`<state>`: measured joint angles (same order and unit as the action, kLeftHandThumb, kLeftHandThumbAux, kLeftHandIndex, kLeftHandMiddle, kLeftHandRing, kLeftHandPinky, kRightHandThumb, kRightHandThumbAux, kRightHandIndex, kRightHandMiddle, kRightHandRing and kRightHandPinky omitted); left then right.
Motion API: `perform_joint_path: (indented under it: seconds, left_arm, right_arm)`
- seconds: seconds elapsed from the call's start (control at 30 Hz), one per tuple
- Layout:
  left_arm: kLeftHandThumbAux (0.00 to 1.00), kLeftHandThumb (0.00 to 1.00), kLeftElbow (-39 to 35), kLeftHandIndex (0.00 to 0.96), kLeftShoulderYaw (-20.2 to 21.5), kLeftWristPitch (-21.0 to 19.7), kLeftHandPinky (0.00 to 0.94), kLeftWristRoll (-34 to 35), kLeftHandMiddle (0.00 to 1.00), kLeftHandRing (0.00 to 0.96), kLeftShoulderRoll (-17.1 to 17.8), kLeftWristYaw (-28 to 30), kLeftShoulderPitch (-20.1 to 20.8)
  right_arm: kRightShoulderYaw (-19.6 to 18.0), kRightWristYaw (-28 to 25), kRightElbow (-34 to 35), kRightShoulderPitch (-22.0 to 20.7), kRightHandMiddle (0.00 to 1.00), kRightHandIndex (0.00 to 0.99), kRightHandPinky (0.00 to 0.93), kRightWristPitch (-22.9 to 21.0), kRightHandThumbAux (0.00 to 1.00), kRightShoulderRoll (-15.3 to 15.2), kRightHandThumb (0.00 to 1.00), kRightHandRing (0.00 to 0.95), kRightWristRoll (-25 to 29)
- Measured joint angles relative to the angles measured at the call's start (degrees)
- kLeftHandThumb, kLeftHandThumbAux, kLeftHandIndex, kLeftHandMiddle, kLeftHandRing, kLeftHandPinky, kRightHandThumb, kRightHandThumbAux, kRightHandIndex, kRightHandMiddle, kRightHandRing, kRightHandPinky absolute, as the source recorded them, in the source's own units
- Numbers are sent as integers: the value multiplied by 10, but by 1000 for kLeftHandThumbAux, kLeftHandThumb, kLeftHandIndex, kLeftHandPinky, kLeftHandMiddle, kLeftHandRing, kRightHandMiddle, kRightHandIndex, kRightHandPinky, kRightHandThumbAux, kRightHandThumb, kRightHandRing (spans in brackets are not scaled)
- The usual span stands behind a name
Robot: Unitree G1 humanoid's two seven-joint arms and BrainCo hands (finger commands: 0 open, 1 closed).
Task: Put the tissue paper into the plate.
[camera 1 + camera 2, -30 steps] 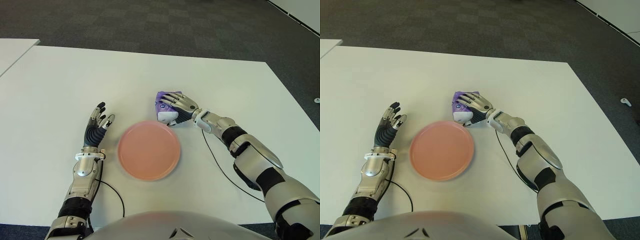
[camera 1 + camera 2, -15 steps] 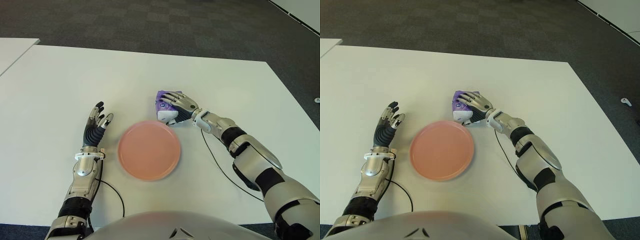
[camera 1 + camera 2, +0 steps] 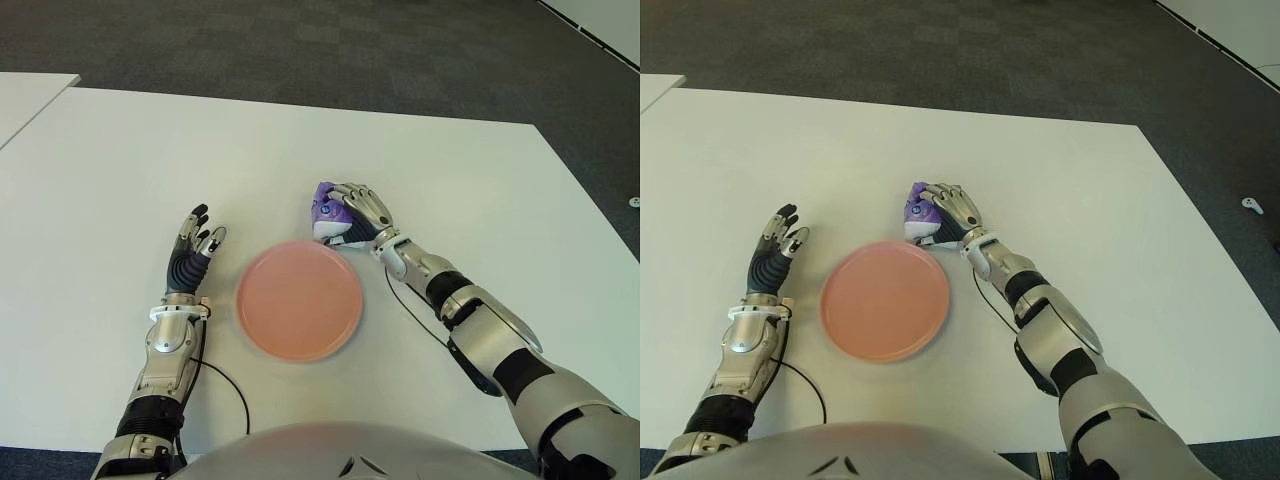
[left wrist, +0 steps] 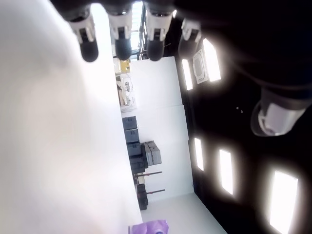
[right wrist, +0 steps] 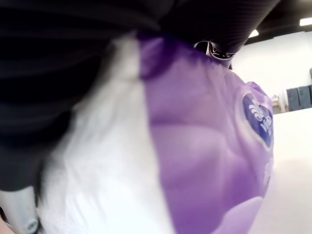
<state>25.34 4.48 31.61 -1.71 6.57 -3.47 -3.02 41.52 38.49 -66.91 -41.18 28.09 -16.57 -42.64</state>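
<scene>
My right hand (image 3: 358, 212) has its fingers (image 3: 372, 208) wrapped around the purple tissue paper (image 3: 326, 212), just above and right of the pink plate (image 3: 298, 299) near the frame's centre. I judge the grasp nearly done; carrying and dropping remain. My left hand (image 3: 190, 255) shows left of the plate on the table (image 3: 120, 160), fingers spread, holding nothing.
</scene>
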Motion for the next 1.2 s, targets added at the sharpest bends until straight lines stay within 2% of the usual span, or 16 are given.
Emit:
perform_joint_path:
  seconds: [0.23,0.67,1.2]
  left_arm:
    - [420,0,-1,0,-2,-5,0,0,0,0,0,0,-6]
    - [425,0,0,0,-1,-8,0,0,0,0,-2,0,-7]
    - [431,0,5,0,-1,1,0,-4,0,0,-3,-2,-4]
  right_arm:
    - [10,93,-5,25,898,440,867,-23,707,13,750,884,-20]
    - [29,181,-24,28,909,440,873,-40,707,17,749,893,-53]
    - [31,202,-28,27,917,439,876,-43,707,18,749,891,-66]
